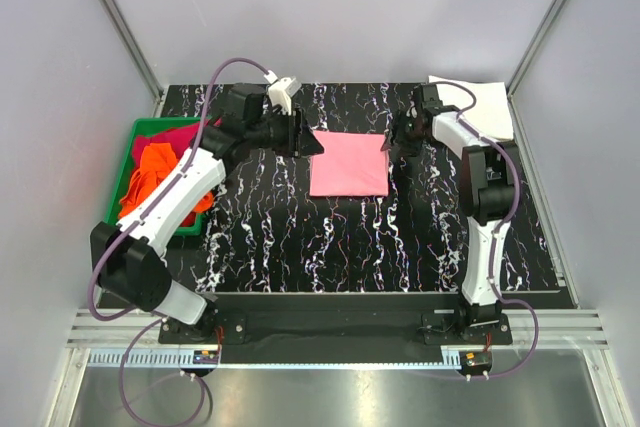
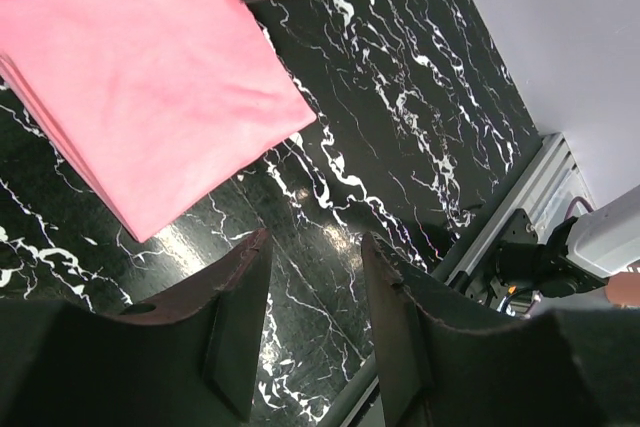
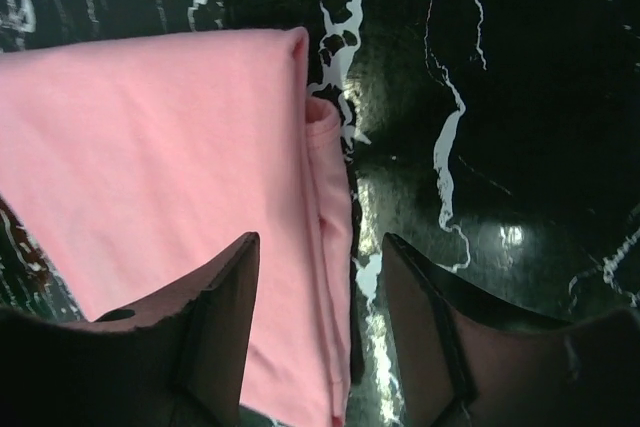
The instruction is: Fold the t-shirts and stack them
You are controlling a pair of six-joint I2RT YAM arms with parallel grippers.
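A light pink t-shirt (image 1: 349, 163) lies folded into a neat rectangle at the middle back of the table; it also shows in the left wrist view (image 2: 140, 87) and the right wrist view (image 3: 150, 167). My left gripper (image 1: 300, 136) is open and empty, just off the shirt's left edge (image 2: 315, 247). My right gripper (image 1: 397, 139) is open and empty above the shirt's right edge (image 3: 320, 247). A white t-shirt (image 1: 488, 107) lies at the back right corner. Bright orange (image 1: 155, 182) and dark magenta-red (image 1: 175, 137) shirts lie crumpled in a bin.
The green plastic tray (image 1: 136, 133) holding the orange and red shirts stands at the left edge of the black marbled table (image 1: 330, 237). Grey walls and metal frame posts enclose the table. The right arm's elbow (image 1: 490, 182) stands near the right side.
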